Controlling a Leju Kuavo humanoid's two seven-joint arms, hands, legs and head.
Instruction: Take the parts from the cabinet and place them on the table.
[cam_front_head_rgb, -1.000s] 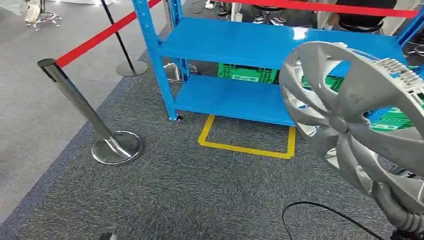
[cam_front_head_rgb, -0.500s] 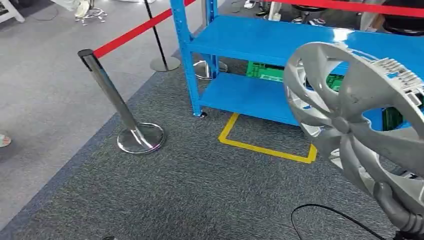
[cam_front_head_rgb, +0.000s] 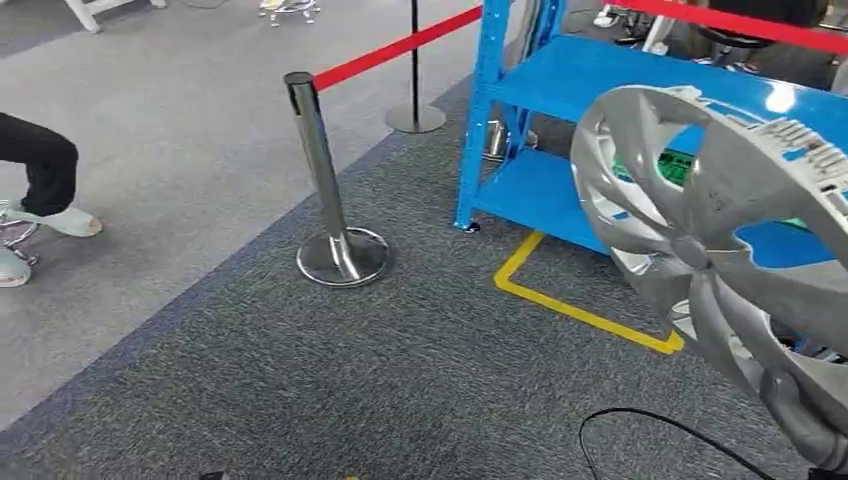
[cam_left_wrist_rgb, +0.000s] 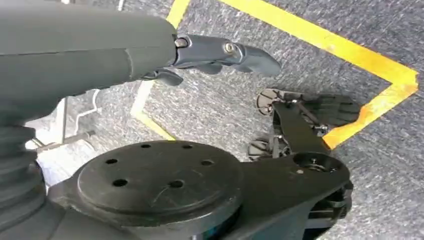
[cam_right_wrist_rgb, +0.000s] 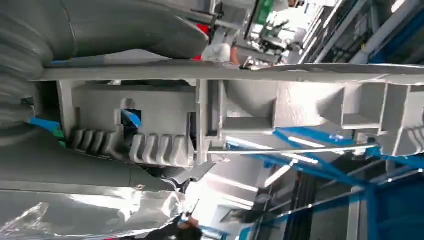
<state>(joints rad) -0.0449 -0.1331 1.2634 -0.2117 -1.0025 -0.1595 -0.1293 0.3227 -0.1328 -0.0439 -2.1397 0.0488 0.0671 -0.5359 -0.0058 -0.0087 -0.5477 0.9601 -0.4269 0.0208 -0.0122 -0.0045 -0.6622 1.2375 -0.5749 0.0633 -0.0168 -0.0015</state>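
Person: dark trouser leg and pale shoe at the far left, on the light grey floor.
Barrier: chrome stanchion post with round base standing at the edge of the dark grey carpet; a red belt runs from its top to a black post behind.
Floor marking: yellow tape outline on the carpet, in front of the shelving unit.
Cabinet: blue metal shelving unit, right of the stanchion; a green crate sits on its lower shelf, partly hidden. No readable writing on either.
Cable: black cable loop on the carpet near the lower edge.
Part: silver-grey plastic wheel cover with curved spokes, held up in the air at the right, in front of the shelving unit; no brand mark is legible.
Left hand: hangs above the carpet, fingers extended, holding nothing.
Right hand: thumb and fingers clamp the rim of the wheel cover.
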